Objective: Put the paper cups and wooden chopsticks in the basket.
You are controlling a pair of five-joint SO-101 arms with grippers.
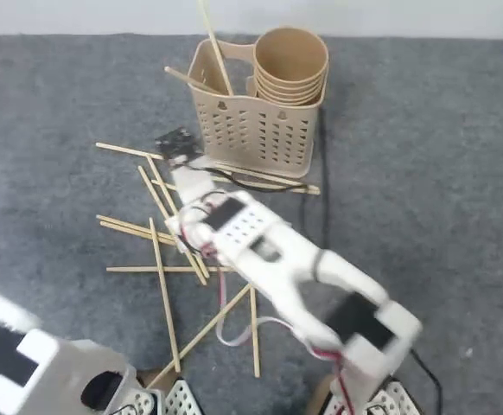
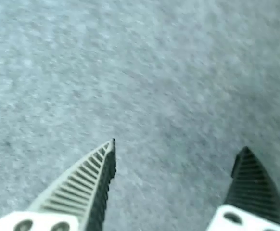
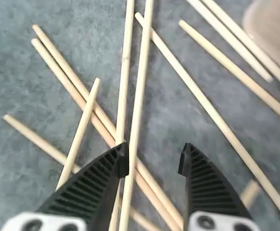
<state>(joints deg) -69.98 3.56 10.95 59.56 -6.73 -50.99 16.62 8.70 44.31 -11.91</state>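
Observation:
The beige perforated basket (image 1: 251, 130) stands at the back of the grey mat, with a stack of paper cups (image 1: 290, 60) and two chopsticks (image 1: 214, 47) inside it. Several wooden chopsticks (image 1: 161, 233) lie scattered and crossed on the mat in front of it. My right arm (image 1: 260, 246) stretches over this pile. My right gripper (image 3: 153, 156) is open just above the sticks; one long chopstick (image 3: 139, 96) runs under its dark finger, and nothing is held. My left gripper (image 2: 178, 147) is open over bare mat, and its arm (image 1: 27, 359) sits at the near left corner.
The grey mat (image 1: 424, 173) is bare to the right of the basket and at the far left. Cables (image 1: 234, 333) trail from the right arm's base across the near chopsticks. A beige edge (image 3: 274, 24) of the basket lies close to the right gripper.

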